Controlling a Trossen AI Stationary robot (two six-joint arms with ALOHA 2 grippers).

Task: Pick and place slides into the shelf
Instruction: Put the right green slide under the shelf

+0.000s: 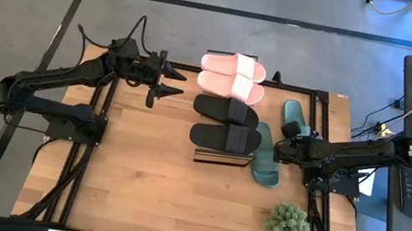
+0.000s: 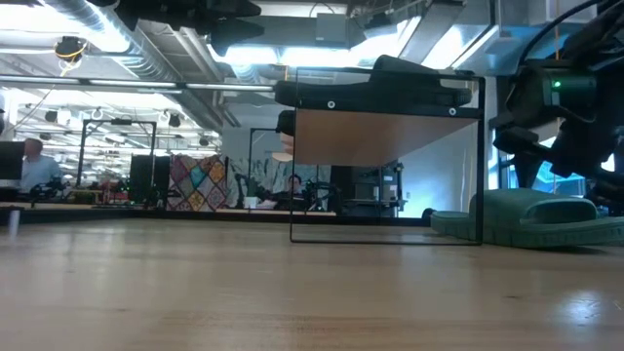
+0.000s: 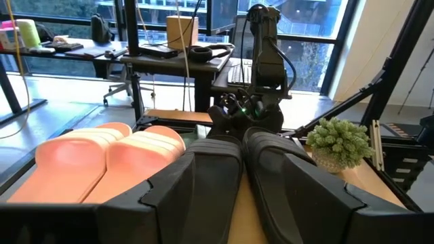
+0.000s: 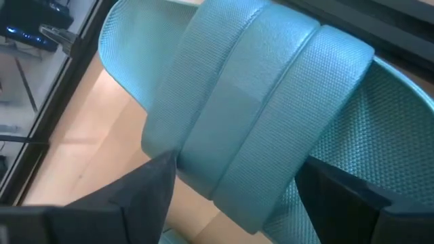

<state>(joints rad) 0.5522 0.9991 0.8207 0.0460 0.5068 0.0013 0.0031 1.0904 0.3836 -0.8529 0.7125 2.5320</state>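
Right gripper [image 4: 234,186], jaws spread, straddles the strap of the dark green foam slide [image 1: 268,156] right of the wood-topped black-frame shelf [image 1: 220,157]. Off-centre clamp may twist the slide. Left gripper [image 1: 167,85] released, left of shelf.

The left pincer [image 3: 241,203] stood with its two dark fingers [image 3: 183,190] spread apart in the foreground. Directly beyond them lay two black slides [image 3: 217,146] side by side, toes pointing away. Beside these lay two light pink slides [image 3: 102,159], also side by side and close to the black pair. Past the black slides the other arm [image 3: 261,68] rose upright, its lower end near the slides' far ends. A small green potted plant [image 3: 337,141] sat on the wooden surface [image 3: 369,177] to one side. Desks, a chair and large windows filled the room behind.
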